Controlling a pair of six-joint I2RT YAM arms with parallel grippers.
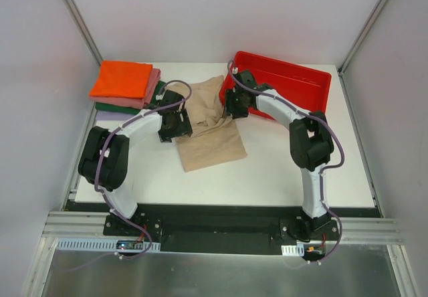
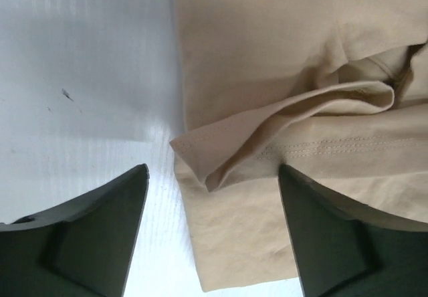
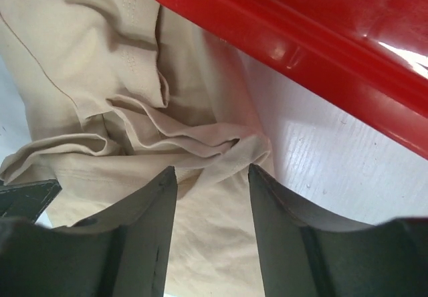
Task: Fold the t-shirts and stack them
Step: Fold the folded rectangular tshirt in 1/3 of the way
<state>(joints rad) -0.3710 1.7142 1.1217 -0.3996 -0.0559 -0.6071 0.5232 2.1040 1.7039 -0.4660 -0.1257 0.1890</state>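
A large beige t-shirt [image 1: 212, 136] lies crumpled on the white table, partly folded. My left gripper [image 1: 175, 124] is open over its left edge. In the left wrist view the shirt [image 2: 287, 76] shows a folded hem corner between the spread fingers [image 2: 107, 237], near the gripper's middle [image 2: 212, 176]. My right gripper [image 1: 234, 106] is open over the shirt's right edge. In the right wrist view bunched folds of the shirt [image 3: 100, 63] lie just ahead of the gripper [image 3: 212, 173]. A stack at the back left holds orange [image 1: 120, 77], pink [image 1: 152, 91], dark green [image 1: 105, 107] and lavender [image 1: 110, 116] shirts.
A red plastic tray [image 1: 314, 86] stands at the back right, close beside the right gripper; its rim fills the top of the right wrist view [image 3: 301, 36]. White walls and frame posts enclose the table. Bare table [image 1: 281, 170] lies in front of the shirt.
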